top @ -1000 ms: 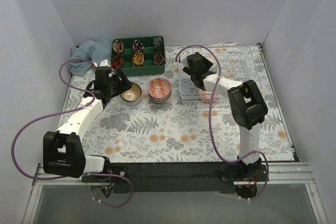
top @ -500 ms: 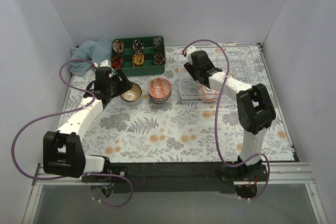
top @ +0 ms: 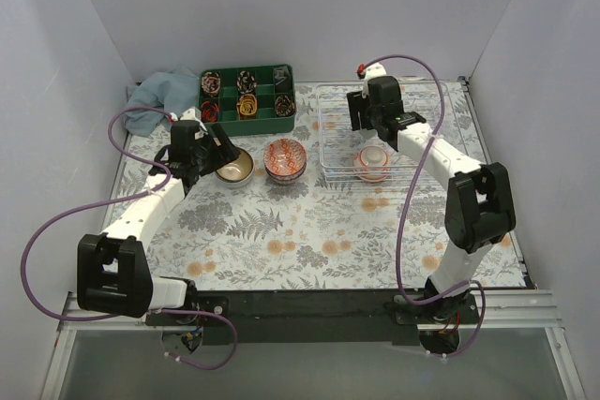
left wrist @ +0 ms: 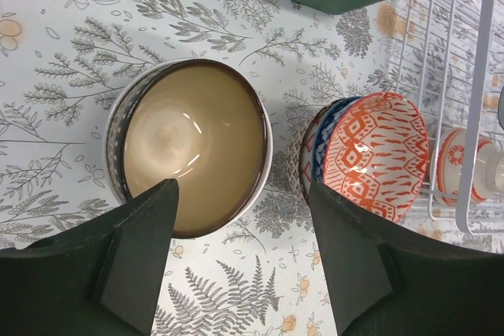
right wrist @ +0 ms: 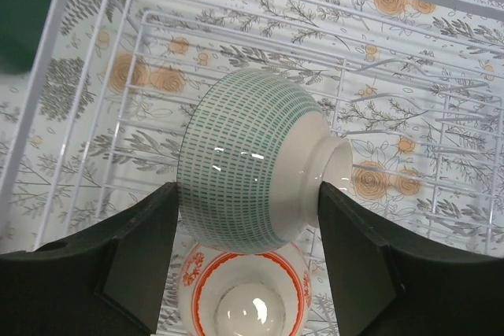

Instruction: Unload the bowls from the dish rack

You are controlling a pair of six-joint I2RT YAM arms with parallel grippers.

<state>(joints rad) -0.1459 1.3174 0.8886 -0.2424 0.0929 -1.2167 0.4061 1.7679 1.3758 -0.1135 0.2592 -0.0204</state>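
Note:
The white wire dish rack (top: 424,91) stands at the back right and also shows in the right wrist view (right wrist: 142,17). My right gripper (top: 367,125) hangs over it, shut (right wrist: 248,194) on a white bowl with green dashes (right wrist: 252,171), held on its side. Below it an upturned white bowl with a red ring (right wrist: 244,304) sits in the rack's front (top: 372,163). My left gripper (top: 217,149) is open and empty (left wrist: 242,194) well above the table. It is near a beige-lined bowl (left wrist: 193,147) and an orange patterned bowl (left wrist: 378,155) nested in another patterned bowl.
A green compartment tray (top: 246,93) with small items stands at the back, and a blue cloth (top: 159,96) lies to its left. The rack's left side (left wrist: 480,76) is close to the orange bowl. White walls enclose the table.
My right gripper has risen and moved a little to the right over the rack, holding the green-dashed bowl and uncovering the red-ringed bowl. The left arm has not moved.

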